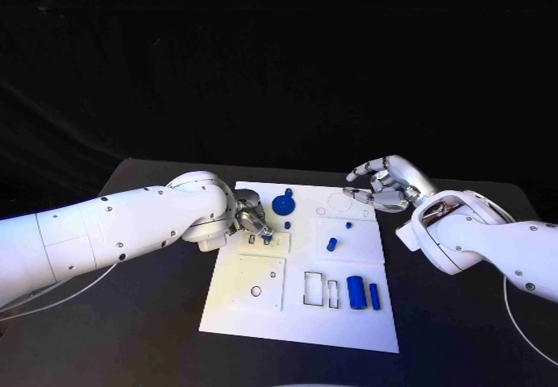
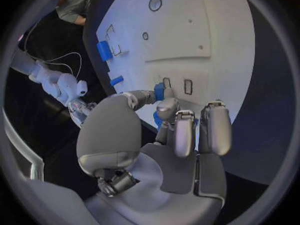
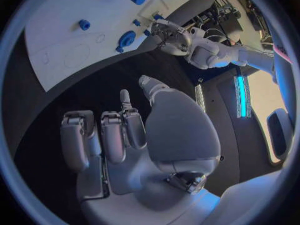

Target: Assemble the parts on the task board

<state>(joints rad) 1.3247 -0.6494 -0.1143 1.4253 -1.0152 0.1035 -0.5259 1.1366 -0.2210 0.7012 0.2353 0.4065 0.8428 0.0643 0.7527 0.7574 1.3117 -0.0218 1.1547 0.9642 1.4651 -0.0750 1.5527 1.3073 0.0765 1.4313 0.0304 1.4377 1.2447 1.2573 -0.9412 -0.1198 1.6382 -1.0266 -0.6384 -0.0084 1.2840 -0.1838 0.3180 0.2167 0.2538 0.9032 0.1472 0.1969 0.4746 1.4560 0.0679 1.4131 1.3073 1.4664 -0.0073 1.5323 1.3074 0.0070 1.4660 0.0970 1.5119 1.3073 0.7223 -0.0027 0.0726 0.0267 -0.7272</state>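
The white task board point(image 1: 262, 310) lies in the middle of the black table. My left hand point(image 1: 250, 223) is low over its far left part and pinches a small blue piece point(image 2: 159, 91) between thumb and a finger, right beside two small rectangular slots point(image 2: 187, 86). My right hand point(image 1: 384, 184) hovers off the board's far right corner, fingers half curled, thumb apart, nothing in it. On the board lie a blue gear-like disc point(image 1: 284, 204), a small blue peg point(image 1: 331, 243), a blue cylinder point(image 1: 356, 292) and a thin blue bar point(image 1: 374, 295).
Rectangular cut-outs point(image 1: 315, 289) sit next to the cylinder, and a square plate with a round hole point(image 1: 258, 282) lies on the board's near left. In the right wrist view the board point(image 3: 69, 30) curves past my right hand point(image 3: 131, 135), which is over bare black table.
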